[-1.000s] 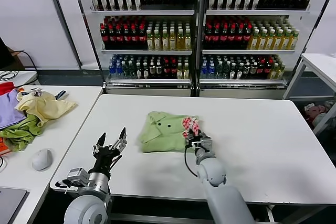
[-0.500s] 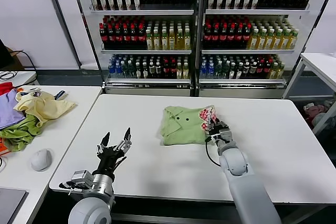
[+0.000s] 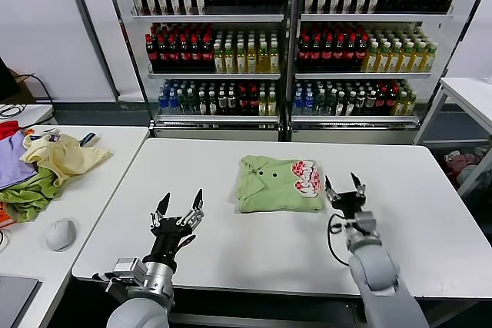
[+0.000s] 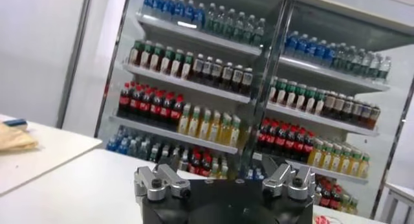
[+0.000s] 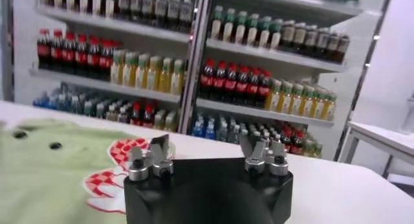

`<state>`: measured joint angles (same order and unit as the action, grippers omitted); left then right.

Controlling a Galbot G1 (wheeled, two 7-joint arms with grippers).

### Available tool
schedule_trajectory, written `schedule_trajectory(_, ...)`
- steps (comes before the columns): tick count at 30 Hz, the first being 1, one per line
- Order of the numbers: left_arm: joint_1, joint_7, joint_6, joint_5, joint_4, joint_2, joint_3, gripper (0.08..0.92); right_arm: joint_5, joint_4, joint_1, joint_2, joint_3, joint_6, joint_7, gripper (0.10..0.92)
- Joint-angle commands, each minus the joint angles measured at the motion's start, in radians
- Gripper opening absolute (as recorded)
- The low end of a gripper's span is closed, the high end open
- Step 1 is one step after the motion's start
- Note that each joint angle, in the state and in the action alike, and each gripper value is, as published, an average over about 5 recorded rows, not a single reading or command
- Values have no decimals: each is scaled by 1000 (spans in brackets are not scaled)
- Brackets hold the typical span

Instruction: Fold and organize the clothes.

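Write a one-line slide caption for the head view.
Folded green polo shirt on white table; right gripper open beside it, left gripper open.

Far ahead of me stand bottle shelves (image 3: 288, 36); on my left side table (image 3: 100, 182) lie a yellow garment (image 3: 65, 155) and a mouse (image 3: 61, 233).

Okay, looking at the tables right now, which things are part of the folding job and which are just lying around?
Part of the job:
- light green polo shirt, folded on the white table

Just lying about:
- pale yellow garment
- purple cloth
- darker green cloth
- computer mouse
- bottle shelves behind
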<state>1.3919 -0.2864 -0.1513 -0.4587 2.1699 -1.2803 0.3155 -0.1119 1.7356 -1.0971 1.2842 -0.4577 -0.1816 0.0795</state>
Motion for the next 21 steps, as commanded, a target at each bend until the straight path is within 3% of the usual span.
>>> schedule_trajectory(1,45,9,-17,68,51,-4,-1,823,-50,401,-439,36,-145,59,-31,773)
schedule_trajectory(5,55,15,-21,72,58,4,19,823,-42,412,-481,62,-145,89,-44,818)
schedule_trajectory(13,69,32,-31,72,71,26,50,823,68,402,-438,93,-104,147,-30,823)
schedule_trajectory(21,71,52,-43,78,67,46,74,823,82,393,-403,112,-68,121,-18,823)
